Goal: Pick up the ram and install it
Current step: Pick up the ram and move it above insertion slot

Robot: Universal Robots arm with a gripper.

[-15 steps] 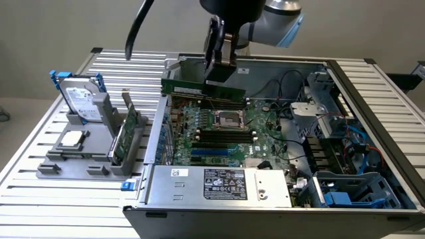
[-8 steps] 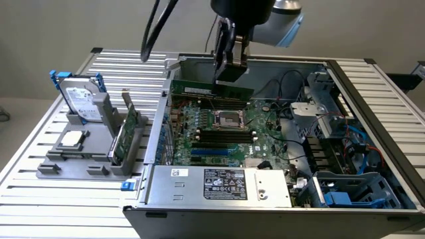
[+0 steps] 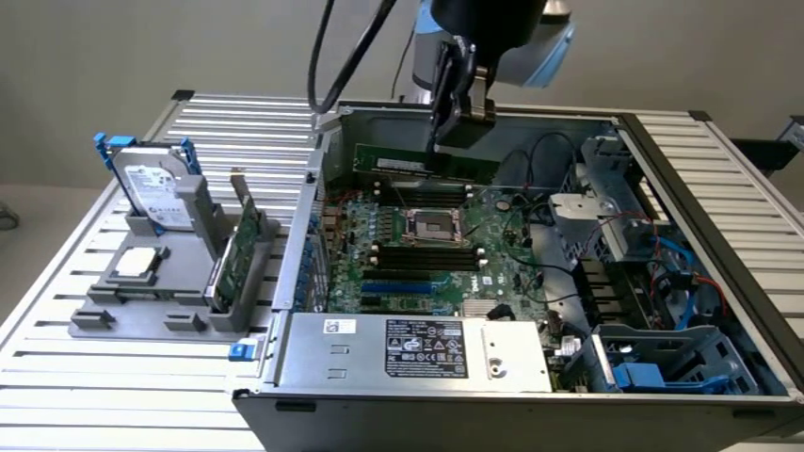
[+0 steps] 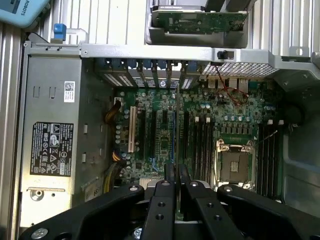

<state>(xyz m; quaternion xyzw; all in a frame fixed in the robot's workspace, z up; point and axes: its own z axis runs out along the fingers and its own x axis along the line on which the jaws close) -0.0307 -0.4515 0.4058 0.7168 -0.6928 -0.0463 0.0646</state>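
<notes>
One of the two steps looks complete: the pick-up is done and the seating is left.

Reading from the exterior view's left, a grey holder (image 3: 138, 320) stands on the slatted desk (image 3: 63, 377). It carries a silver hard drive (image 3: 157, 193) with blue handles and a wider green expansion card (image 3: 245, 250), both upright and untouched.

Next comes the open computer case (image 3: 415, 348), with its motherboard (image 3: 503, 273) exposed. The gripper (image 3: 436, 162) hangs over the rear part of the board. Its fingers are pressed together and pinch the ram (image 3: 383, 160), which is held level by its upper edge and juts to both sides of the fingers.

In the wrist view the gripper (image 4: 177, 172) clamps the ram (image 4: 177, 125) edge-on. It shows as a thin green line running parallel to the black memory slots (image 4: 200, 145) and just beside them.

The stick appears to be raised above the board rather than in a slot, though how high it sits cannot be read. The slots (image 3: 427, 256) near the processor socket (image 3: 431, 224) look empty.

Further to the exterior view's right lie the blue drive cage (image 3: 653, 367) and loose cables.
</notes>
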